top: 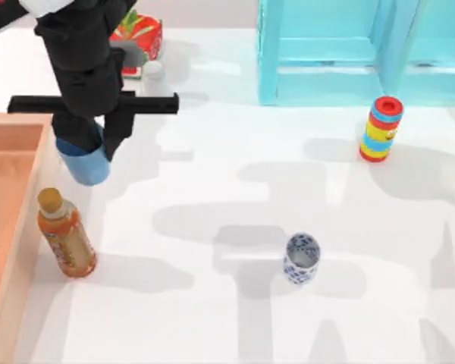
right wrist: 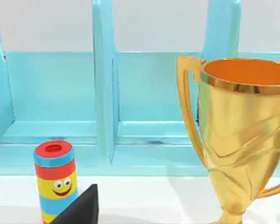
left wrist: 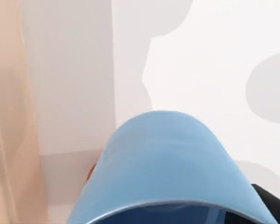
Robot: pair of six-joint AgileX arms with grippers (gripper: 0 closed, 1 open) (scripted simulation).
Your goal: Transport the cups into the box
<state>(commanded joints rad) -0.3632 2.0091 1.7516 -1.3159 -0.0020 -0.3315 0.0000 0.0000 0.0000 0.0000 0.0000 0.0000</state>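
Plastic is what my left gripper (top: 98, 140) has hold of: the blue tumbler (top: 85, 161), pinched at its upper wall and hanging above the table near its left edge, just beside the wooden box (top: 15, 227) but not yet over it. It looks light and stiff, with smooth sides that could slip, so a hold near the rim seems right. The left wrist view has its blue wall (left wrist: 168, 158) close up, the box wall alongside. An orange drink bottle (top: 64, 235) stands against the box's outer wall, close below the tumbler, and could be knocked on the way across. The floral cup (top: 301, 258) stands upright toward the table's middle front; it looks like ceramic, so heavier and breakable, best taken across its rim. My right arm is parked facing the turquoise cabinet (right wrist: 144, 93), a striped cylinder (right wrist: 55, 179) and a gold trophy (right wrist: 242, 140); I cannot tell its fingers' state.
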